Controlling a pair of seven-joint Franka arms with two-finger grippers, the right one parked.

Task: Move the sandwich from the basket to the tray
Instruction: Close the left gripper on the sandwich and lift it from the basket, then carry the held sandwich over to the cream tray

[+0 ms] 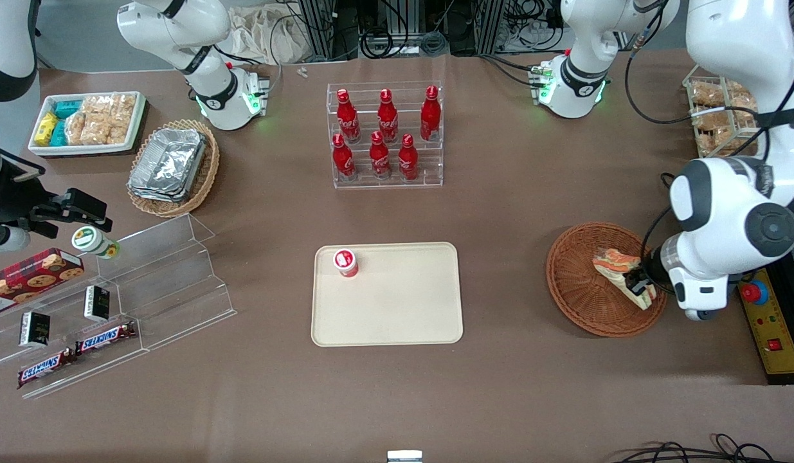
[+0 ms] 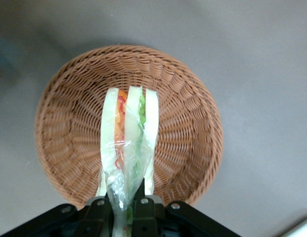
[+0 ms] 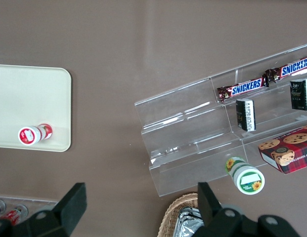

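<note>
The sandwich (image 1: 616,265), a plastic-wrapped wedge of pale bread with orange-red and green filling, is held above the round reddish-brown wicker basket (image 1: 580,283) toward the working arm's end of the table. My left gripper (image 1: 641,286) is over the basket's rim, shut on the wrapped end of the sandwich. In the left wrist view the sandwich (image 2: 128,133) stands on edge between the black fingers (image 2: 143,207) of the gripper (image 2: 124,200), with the basket (image 2: 69,123) under it. The cream-beige tray (image 1: 397,308) lies mid-table, apart from the basket.
A small red-and-white cup (image 1: 346,262) stands on the tray's corner. A clear rack of red cola bottles (image 1: 385,138) is farther from the front camera. A yellow control box (image 1: 773,328) sits beside the basket. A clear stepped shelf with snacks (image 1: 146,289) lies toward the parked arm's end.
</note>
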